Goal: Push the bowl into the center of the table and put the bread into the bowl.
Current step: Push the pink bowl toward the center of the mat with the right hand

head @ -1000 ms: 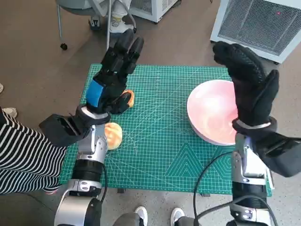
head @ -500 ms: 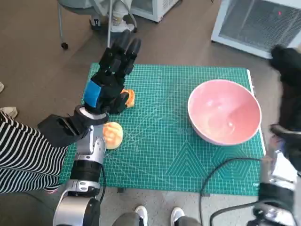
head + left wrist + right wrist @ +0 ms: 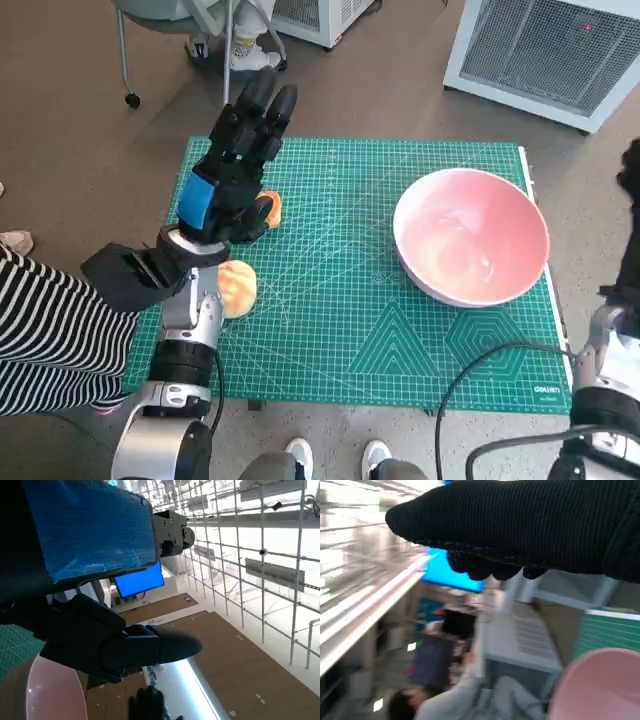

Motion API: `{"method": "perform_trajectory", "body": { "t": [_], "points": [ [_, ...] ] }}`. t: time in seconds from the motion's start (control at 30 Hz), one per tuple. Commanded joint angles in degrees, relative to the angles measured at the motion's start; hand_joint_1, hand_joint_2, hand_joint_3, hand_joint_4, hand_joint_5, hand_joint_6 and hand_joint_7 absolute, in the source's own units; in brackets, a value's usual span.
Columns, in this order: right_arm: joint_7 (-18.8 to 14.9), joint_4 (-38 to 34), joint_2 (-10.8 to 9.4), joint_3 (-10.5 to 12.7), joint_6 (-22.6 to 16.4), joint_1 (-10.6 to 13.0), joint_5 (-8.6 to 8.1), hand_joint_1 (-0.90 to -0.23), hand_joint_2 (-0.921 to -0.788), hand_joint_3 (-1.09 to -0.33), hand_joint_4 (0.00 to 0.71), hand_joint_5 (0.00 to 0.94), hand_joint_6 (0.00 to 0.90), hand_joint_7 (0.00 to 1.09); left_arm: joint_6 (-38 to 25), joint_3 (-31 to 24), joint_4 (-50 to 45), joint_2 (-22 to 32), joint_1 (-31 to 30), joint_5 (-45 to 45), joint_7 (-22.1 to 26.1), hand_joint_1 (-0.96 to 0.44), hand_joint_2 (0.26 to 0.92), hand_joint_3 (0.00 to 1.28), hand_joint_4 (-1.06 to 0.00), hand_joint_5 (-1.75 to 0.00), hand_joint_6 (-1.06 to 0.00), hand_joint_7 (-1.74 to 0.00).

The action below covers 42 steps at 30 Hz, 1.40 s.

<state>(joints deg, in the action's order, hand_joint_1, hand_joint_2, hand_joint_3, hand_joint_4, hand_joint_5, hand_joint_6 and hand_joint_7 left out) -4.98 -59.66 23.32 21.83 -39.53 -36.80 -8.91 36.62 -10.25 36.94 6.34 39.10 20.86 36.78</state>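
Observation:
The pink bowl (image 3: pixel 470 236) stands empty on the right part of the green mat (image 3: pixel 340 320); its rim also shows in the left wrist view (image 3: pixel 45 690) and the right wrist view (image 3: pixel 600 685). One orange piece of bread (image 3: pixel 270 208) lies at the mat's left, partly hidden by my left hand (image 3: pixel 235 160). A paler piece of bread (image 3: pixel 238 288) lies nearer, beside my left forearm. The left hand hovers raised over the mat's left side, fingers stretched out, holding nothing. My right hand (image 3: pixel 632 172) shows only at the picture's right edge, off the mat, apart from the bowl; its glove (image 3: pixel 520 525) holds nothing.
A white machine with a grille (image 3: pixel 545 45) stands on the floor behind the table's right. Chair legs (image 3: pixel 200 35) stand behind the left. A person's striped sleeve (image 3: pixel 50 340) is at the left edge, shoes (image 3: pixel 295 458) at the front. A black cable (image 3: pixel 470 390) crosses the front right corner.
My right hand has swung from above the bowl out to the right, past the table's edge, leaving the bowl uncovered. The left hand has hardly moved.

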Motion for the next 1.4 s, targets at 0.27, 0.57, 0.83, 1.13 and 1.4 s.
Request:
{"method": "perform_trajectory", "body": {
  "t": [0.27, 0.57, 0.83, 1.13, 1.4],
  "points": [
    [-5.15, -10.14, -3.58, 4.06, 9.99, -3.45, -6.70, -0.562, -0.921, -0.937, 0.126, 0.000, 0.032, 0.34, 1.14, -0.48, 0.04, 1.07, 0.35, -0.06, 0.37, -0.69, 0.921, 0.51, -0.05, -0.01, 0.00, -0.17],
    [-6.97, -12.65, -6.92, 3.42, 12.72, -4.65, -6.60, -0.575, -0.921, -0.931, 0.121, 0.000, 0.051, 0.31, 0.85, -0.58, -0.59, 1.53, 0.02, -0.03, 0.52, -0.69, 0.921, 0.51, -0.05, -0.01, 0.00, -0.17],
    [-7.56, -13.78, -9.63, 1.82, 14.38, -6.17, -5.51, -0.604, -0.921, -0.888, 0.138, 0.006, 0.103, 0.24, 0.91, -0.58, -0.45, 2.02, -0.15, -0.25, 0.48, -0.69, 0.921, 0.51, -0.06, -0.01, 0.00, -0.17],
    [-7.92, -14.03, -13.30, -0.31, 15.66, -8.65, -4.55, -0.599, -0.921, -0.923, 0.136, 0.002, 0.117, 0.21, 0.13, -0.59, -2.33, 2.94, -1.36, 0.12, 0.52, -0.69, 0.921, 0.51, -0.06, -0.01, 0.00, -0.18],
    [-9.06, -14.08, -15.66, -0.62, 16.91, -10.49, -4.33, -0.595, -0.921, -0.918, 0.122, 0.000, 0.113, 0.19, -0.41, -0.91, -3.05, 3.54, -2.04, 0.28, 0.38, -0.69, 0.921, 0.51, -0.06, -0.01, -0.01, -0.19]
  ]
}}
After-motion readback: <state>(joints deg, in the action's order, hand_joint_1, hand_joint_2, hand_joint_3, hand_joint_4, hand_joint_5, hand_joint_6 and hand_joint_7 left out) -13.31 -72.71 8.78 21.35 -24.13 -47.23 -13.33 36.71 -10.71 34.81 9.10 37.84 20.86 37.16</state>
